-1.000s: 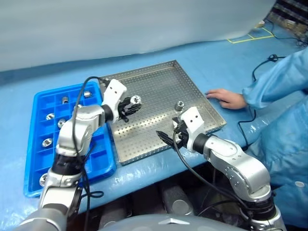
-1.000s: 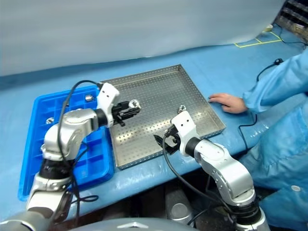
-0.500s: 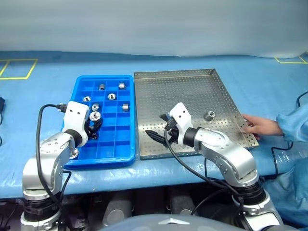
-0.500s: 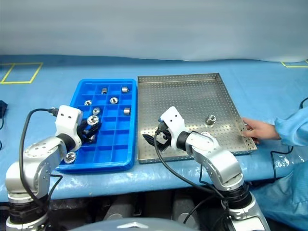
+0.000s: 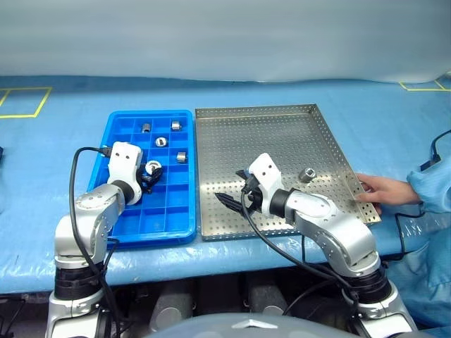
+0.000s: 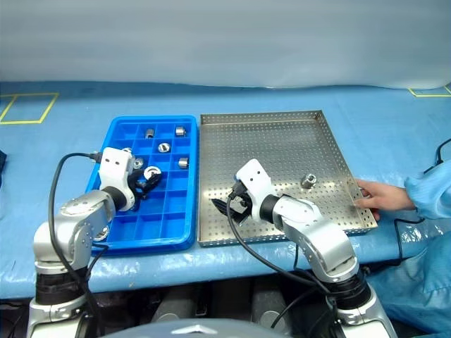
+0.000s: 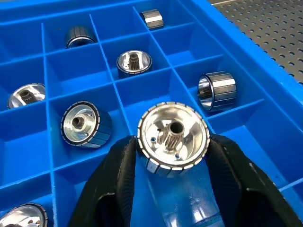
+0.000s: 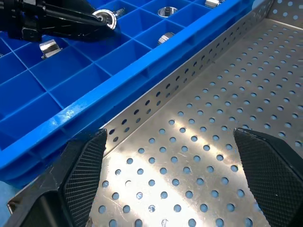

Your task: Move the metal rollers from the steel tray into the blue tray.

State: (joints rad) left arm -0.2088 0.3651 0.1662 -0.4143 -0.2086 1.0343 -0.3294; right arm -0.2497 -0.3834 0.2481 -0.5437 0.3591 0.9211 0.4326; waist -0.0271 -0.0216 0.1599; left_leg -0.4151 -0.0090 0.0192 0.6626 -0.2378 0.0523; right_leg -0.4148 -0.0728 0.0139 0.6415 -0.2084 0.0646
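The blue tray (image 5: 156,235) lies left of the steel tray (image 5: 268,134), their long sides touching. My left gripper (image 7: 173,142) hangs over the blue tray's middle compartments, opening around a metal roller (image 7: 173,135) whose toothed centre hole faces the camera. Several other metal rollers (image 7: 85,124) rest in separate compartments around it. One roller (image 5: 306,174) stands on the steel tray's right half. My right gripper (image 8: 175,165) is wide open and empty, low over the steel tray's perforated floor near the rim next to the blue tray.
A person's hand (image 5: 380,190) rests on the steel tray's right near edge, the blue sleeve (image 5: 431,184) beyond it. Both trays sit on a blue covered table with yellow tape marks (image 5: 21,102) at the far left. A black cable (image 5: 76,169) loops off my left arm.
The camera swung, shifting the whole view. My left gripper carried the roller from over the steel tray to over the blue tray. The right gripper stayed open but shifted sideways.
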